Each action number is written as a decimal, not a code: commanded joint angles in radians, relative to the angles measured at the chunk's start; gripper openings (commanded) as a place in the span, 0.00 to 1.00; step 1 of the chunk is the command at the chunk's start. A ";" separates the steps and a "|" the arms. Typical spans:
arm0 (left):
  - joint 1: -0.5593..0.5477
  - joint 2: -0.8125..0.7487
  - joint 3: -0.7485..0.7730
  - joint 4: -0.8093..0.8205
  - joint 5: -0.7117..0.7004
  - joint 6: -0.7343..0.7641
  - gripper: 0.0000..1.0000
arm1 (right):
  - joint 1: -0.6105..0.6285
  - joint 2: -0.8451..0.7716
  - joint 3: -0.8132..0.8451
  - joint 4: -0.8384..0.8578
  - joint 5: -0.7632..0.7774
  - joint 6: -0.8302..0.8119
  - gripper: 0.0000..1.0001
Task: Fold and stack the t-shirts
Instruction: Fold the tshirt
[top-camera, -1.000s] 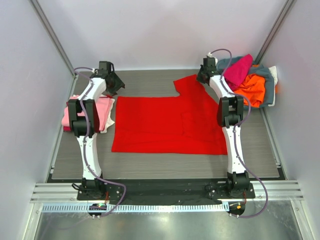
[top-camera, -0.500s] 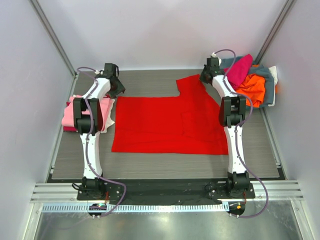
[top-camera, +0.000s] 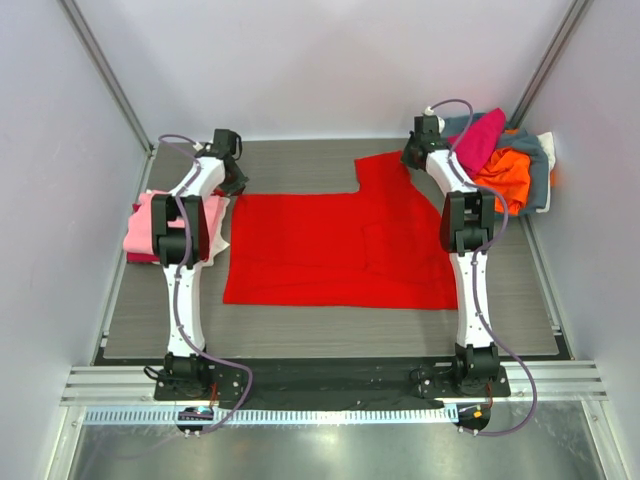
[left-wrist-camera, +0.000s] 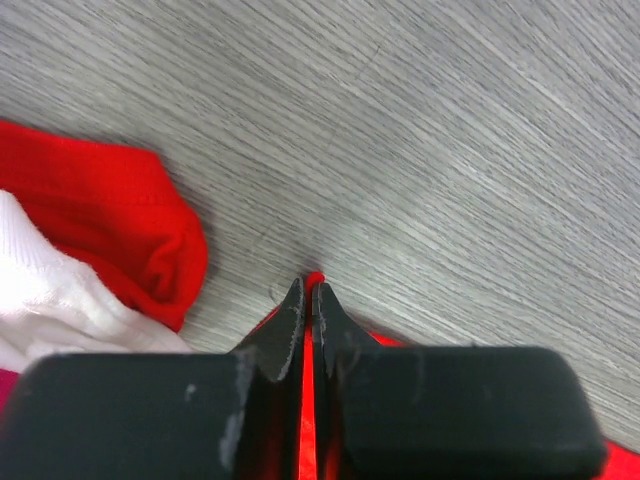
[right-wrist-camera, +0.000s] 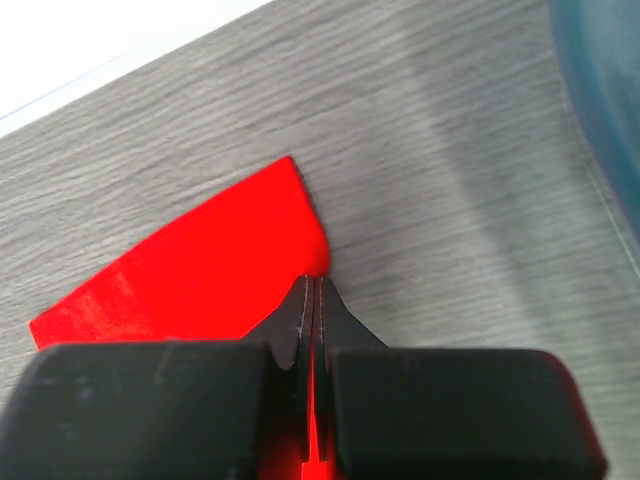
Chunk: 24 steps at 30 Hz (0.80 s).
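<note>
A bright red t-shirt (top-camera: 340, 250) lies spread flat mid-table. My left gripper (top-camera: 237, 186) sits at its far left corner, and in the left wrist view the left gripper (left-wrist-camera: 313, 290) is shut with a sliver of red cloth pinched between the jaws. My right gripper (top-camera: 409, 158) is at the far right sleeve. In the right wrist view the right gripper (right-wrist-camera: 315, 285) is shut on the edge of that red sleeve (right-wrist-camera: 200, 270). Folded pink t-shirts (top-camera: 150, 222) are stacked at the left.
A loose pile (top-camera: 538, 170) at the far right holds grey-blue, magenta (top-camera: 478, 140), orange (top-camera: 500, 175) and white cloth; its edge (right-wrist-camera: 600, 100) shows in the right wrist view. Beside the left jaws lie a red fold (left-wrist-camera: 120, 220) and white cloth (left-wrist-camera: 40, 290) of the left stack.
The left gripper moved down to the red shirt's far left corner and shut on it. The right gripper stayed shut on the sleeve, shifting slightly to the right.
</note>
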 joint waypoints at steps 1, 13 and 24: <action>0.001 -0.004 0.017 -0.018 -0.053 0.026 0.00 | -0.006 -0.112 -0.021 -0.012 0.032 -0.009 0.01; -0.016 -0.130 -0.087 0.046 -0.004 0.041 0.00 | -0.006 -0.305 -0.153 -0.009 -0.027 -0.016 0.01; -0.023 -0.277 -0.215 0.092 -0.042 0.044 0.00 | -0.004 -0.541 -0.402 -0.007 -0.056 -0.033 0.01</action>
